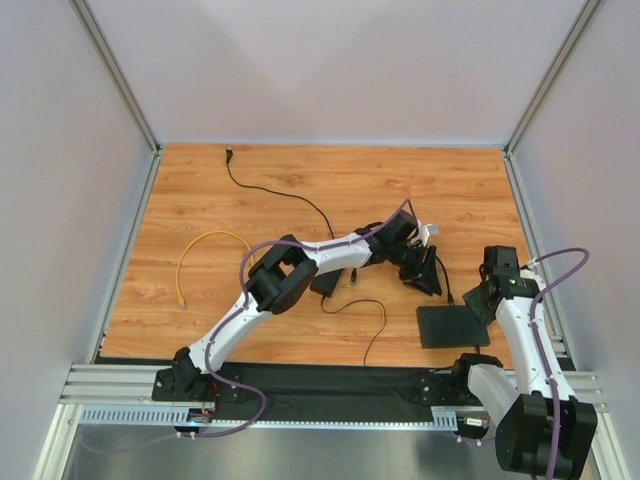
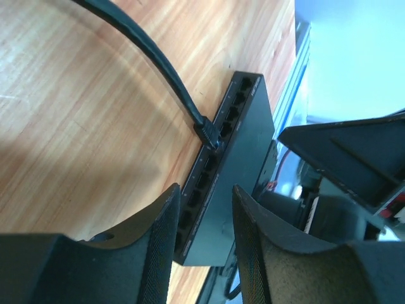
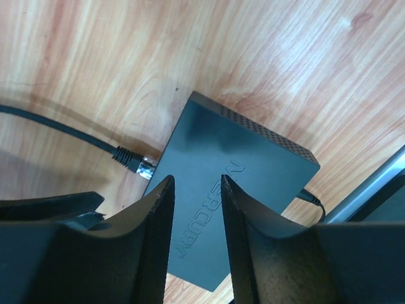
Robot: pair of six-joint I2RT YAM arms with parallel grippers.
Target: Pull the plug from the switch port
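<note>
The switch (image 1: 452, 325) is a flat black slab at the near right of the table. In the left wrist view its port row (image 2: 218, 155) faces me, with a black plug (image 2: 207, 133) seated in one port and its cable running up left. My left gripper (image 2: 202, 212) is open, short of the port side and empty; in the top view it (image 1: 425, 275) hovers just behind the switch. My right gripper (image 3: 195, 190) is open right above the switch's top (image 3: 253, 158), which reads MERCURY. A plug with a metal tip (image 3: 136, 163) sits at the switch's back side.
A small black adapter brick (image 1: 325, 283) lies partly under the left arm, with thin black cables (image 1: 370, 312) looping nearby. A yellow cable (image 1: 210, 245) lies at the left. A black cord end (image 1: 230, 155) lies at the back. Another cable (image 3: 313, 199) leaves the switch's front side.
</note>
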